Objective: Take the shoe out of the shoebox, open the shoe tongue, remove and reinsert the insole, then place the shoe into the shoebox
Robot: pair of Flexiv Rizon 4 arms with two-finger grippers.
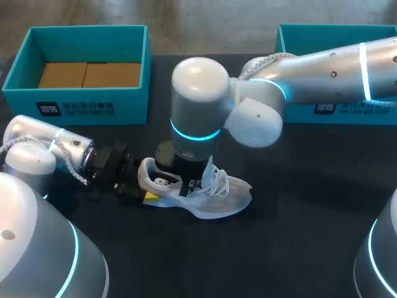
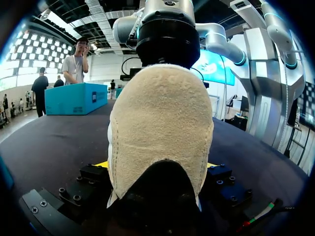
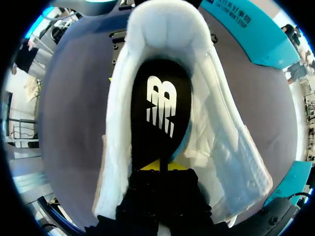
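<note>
The shoe [image 1: 205, 194] lies mid-frame on the counter [image 1: 298, 242], light and soft. My left tool [image 1: 138, 191] clamps its firmer heel; my right tool [image 3: 160, 166] pinches the thin, floppy insole [image 3: 160, 113] inside, which I judge best peeled from its edge.

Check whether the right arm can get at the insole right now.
Probably yes: the sneaker sits opening up, and the right tool sits right at the black insole, with nothing between.
</note>
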